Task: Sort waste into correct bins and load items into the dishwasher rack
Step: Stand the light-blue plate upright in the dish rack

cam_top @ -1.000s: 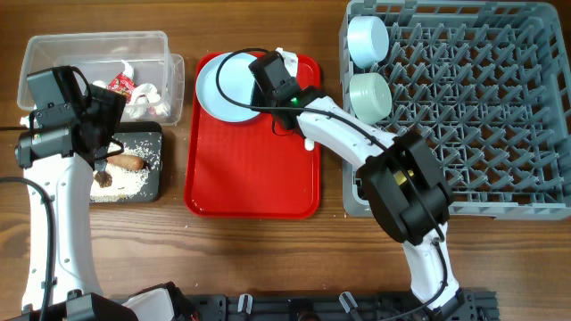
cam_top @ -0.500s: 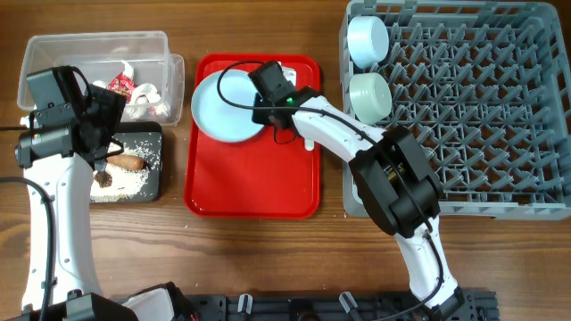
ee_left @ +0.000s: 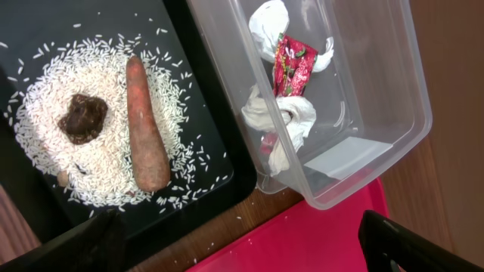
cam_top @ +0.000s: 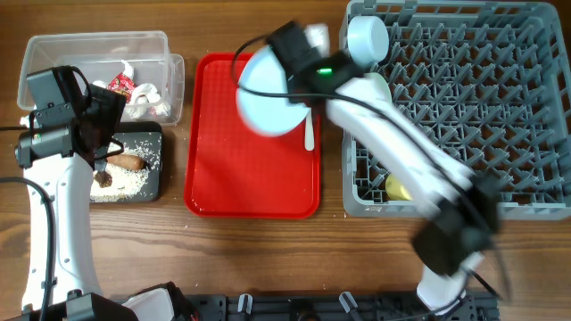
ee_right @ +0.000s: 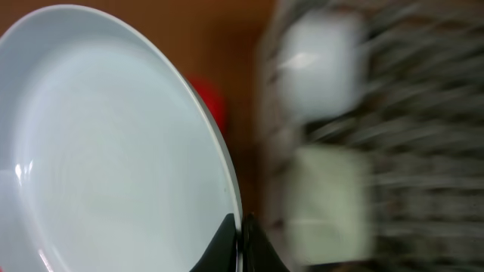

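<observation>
My right gripper (cam_top: 290, 64) is shut on the rim of the pale blue plate (cam_top: 266, 100), which hangs tilted above the red tray's far right part. In the right wrist view the plate (ee_right: 106, 151) fills the left, its edge pinched in the gripper (ee_right: 240, 242). The grey dishwasher rack (cam_top: 464, 107) holds a pale blue bowl (cam_top: 368, 37) and a yellow cup (cam_top: 397, 189). A white spoon (cam_top: 309, 134) lies on the red tray. My left gripper (ee_left: 242, 253) hovers open over the black tray (ee_left: 204, 106) with rice (ee_left: 45, 136), a brown lump (ee_left: 83, 119) and a carrot stick (ee_left: 147, 125).
The clear tub (ee_left: 378, 98) beside the black tray holds a red-and-white wrapper (ee_left: 293, 66) and white tissue (ee_left: 283, 121). The flat red tray (cam_top: 250, 178) lies between the bins and the rack. My right arm is motion-blurred across the rack's left side.
My right gripper closed on the plate's rim, lifted it off the red tray and swung it right, toward the rack. The left arm has not moved.
</observation>
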`<state>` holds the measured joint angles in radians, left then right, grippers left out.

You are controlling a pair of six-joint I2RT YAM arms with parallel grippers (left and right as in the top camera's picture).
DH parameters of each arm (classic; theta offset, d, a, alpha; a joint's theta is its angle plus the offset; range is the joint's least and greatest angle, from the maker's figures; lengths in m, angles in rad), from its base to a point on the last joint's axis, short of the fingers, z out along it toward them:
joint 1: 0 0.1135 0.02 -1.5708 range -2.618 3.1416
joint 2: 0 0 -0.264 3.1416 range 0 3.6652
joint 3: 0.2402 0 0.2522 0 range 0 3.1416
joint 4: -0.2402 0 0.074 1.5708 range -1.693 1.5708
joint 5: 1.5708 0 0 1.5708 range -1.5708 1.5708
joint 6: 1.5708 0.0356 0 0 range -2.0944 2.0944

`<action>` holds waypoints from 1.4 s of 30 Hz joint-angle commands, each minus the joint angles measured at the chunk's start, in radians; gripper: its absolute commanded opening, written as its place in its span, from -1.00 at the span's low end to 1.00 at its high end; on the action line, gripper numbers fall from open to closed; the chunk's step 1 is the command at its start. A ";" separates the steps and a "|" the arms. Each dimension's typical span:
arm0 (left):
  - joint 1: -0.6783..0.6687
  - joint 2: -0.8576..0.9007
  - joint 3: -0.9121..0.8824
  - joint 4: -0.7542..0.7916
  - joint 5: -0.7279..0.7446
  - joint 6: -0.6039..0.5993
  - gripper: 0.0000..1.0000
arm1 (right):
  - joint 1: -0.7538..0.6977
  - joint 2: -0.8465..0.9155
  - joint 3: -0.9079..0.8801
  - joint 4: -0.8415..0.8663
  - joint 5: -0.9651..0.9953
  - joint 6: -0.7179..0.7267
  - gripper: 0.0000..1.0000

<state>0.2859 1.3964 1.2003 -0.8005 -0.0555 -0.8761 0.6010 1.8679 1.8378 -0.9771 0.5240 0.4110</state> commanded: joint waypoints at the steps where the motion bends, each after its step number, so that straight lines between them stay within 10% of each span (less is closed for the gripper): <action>1: -0.002 -0.009 0.006 0.003 -0.010 0.012 1.00 | -0.057 -0.203 0.036 -0.012 0.517 -0.038 -0.91; 15: -0.002 -0.009 0.006 0.003 -0.010 0.012 1.00 | -0.457 -0.020 -0.007 0.150 0.470 -0.599 -0.91; 26: -0.002 -0.009 0.006 0.003 -0.010 0.012 1.00 | -0.452 0.138 -0.007 0.206 0.330 -0.619 -0.91; 27: -0.002 -0.009 0.006 0.003 -0.010 0.012 1.00 | -0.447 0.138 -0.007 0.208 0.313 -0.619 -0.80; 30: -0.002 -0.009 0.006 0.003 -0.010 0.012 1.00 | -0.429 0.131 -0.004 0.217 0.295 -0.562 1.00; 36: -0.002 -0.009 0.006 0.003 -0.010 0.012 1.00 | -0.342 0.014 -0.004 0.153 0.012 -0.512 1.00; 42: -0.002 -0.009 0.006 0.003 -0.010 0.012 0.99 | -0.225 -0.037 -0.008 0.161 -0.783 -0.372 0.92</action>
<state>0.2859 1.3964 1.2003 -0.8005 -0.0555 -0.8761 0.3397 1.8458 1.8336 -0.8467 0.2077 -0.0734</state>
